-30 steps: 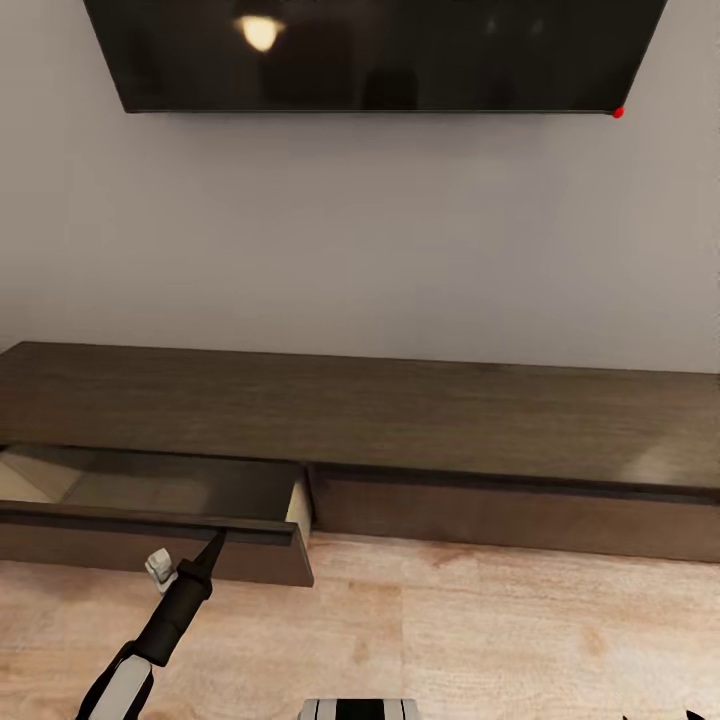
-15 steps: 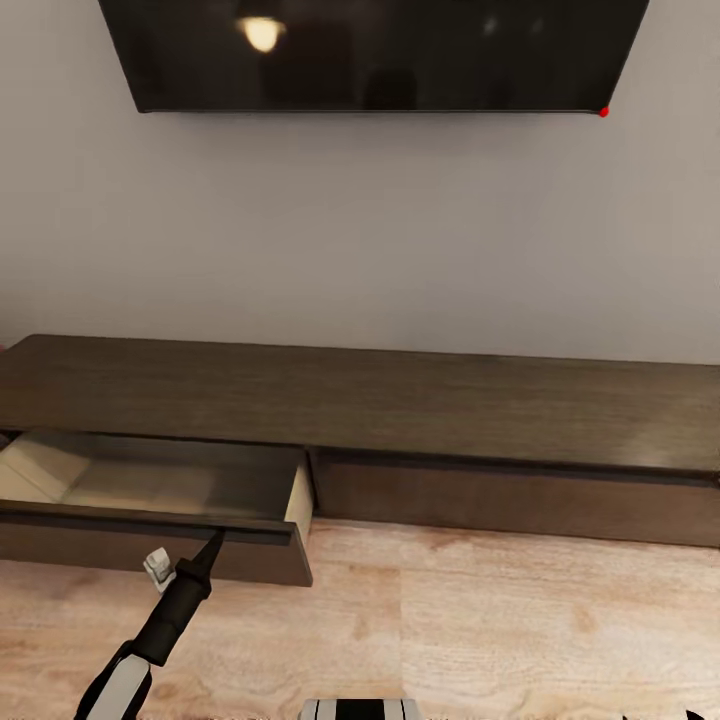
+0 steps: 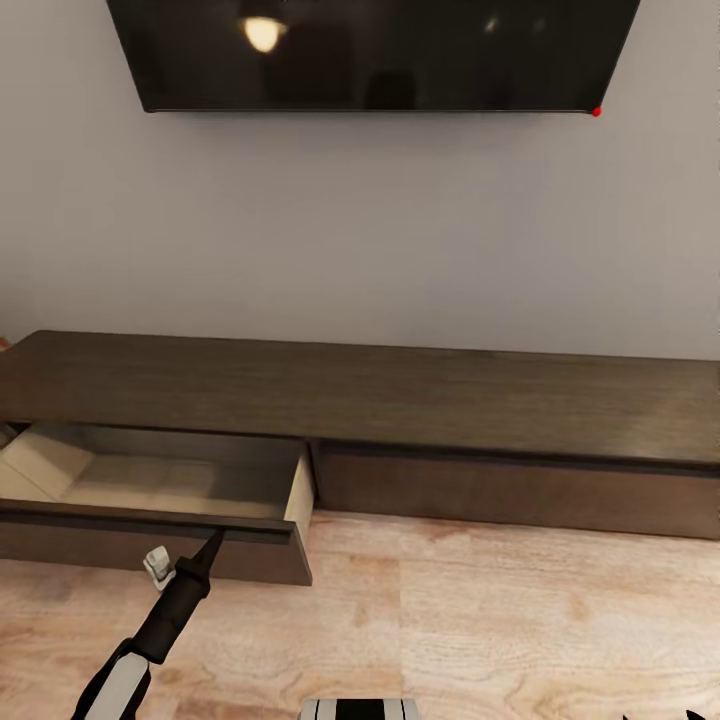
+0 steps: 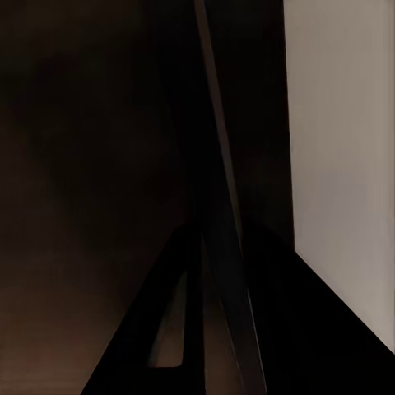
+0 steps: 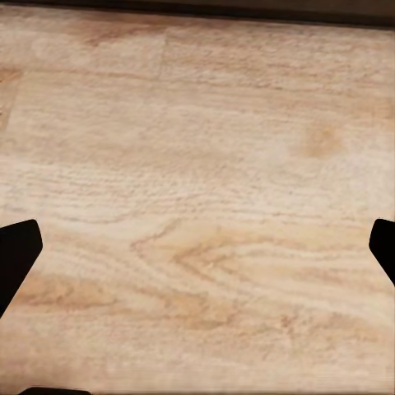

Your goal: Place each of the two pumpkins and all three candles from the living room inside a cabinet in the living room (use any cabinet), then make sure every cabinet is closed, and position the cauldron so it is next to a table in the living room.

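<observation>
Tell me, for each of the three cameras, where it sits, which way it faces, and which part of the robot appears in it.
Head view: high on the robot, facing forward and down at the cabinet, its open drawer and the TV; left gripper at the drawer front.
Left wrist view: close against dark cabinet wood; a dark finger shows.
Right wrist view: facing down at the floor; fingertips spread wide.
Shared: head and right wrist views both show the floor.

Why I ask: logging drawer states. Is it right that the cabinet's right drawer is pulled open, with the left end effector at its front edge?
No: the open drawer of the cabinet is the left one, as the head view shows; the right drawer is closed. The left end effector is at its front edge.
</observation>
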Robot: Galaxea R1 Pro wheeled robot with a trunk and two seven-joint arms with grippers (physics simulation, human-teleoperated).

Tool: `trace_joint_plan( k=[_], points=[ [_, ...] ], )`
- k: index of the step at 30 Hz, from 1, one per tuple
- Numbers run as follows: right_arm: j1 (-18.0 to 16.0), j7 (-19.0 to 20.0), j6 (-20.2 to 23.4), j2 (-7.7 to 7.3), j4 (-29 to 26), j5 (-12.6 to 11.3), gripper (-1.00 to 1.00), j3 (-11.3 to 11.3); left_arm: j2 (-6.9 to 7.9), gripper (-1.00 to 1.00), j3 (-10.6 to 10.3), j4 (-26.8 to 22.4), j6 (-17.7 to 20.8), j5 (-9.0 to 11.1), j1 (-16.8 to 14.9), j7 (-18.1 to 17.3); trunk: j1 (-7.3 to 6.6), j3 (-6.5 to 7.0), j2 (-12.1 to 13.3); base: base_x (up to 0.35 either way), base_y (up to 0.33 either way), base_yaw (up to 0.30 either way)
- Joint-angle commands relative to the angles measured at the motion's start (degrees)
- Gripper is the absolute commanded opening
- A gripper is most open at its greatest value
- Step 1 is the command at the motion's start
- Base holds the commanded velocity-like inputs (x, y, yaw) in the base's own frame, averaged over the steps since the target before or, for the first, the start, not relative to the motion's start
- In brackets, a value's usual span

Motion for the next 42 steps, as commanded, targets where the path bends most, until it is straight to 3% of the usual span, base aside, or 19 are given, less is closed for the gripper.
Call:
trace_joint_plan(
  k=[1, 42],
  points=[
    [0.0, 0.3, 0.3, 0.0, -0.1, 0.2, 1.0, -0.1, -0.02, -1.0, -1.2, -0.1, 0.8, 0.4, 0.0, -0.9, -0.03, -0.03, 0.0, -0.026, 0.0, 0.0],
    [0.7, 0.3, 0.3, 0.0, -0.3, 0.1, 1.0, -0.1, -0.03, -1.0, -1.2, -0.1, 0.8, 0.3, 0.0, -0.6, -0.03, -0.03, 0.0, -0.048, 0.0, 0.0]
  ],
)
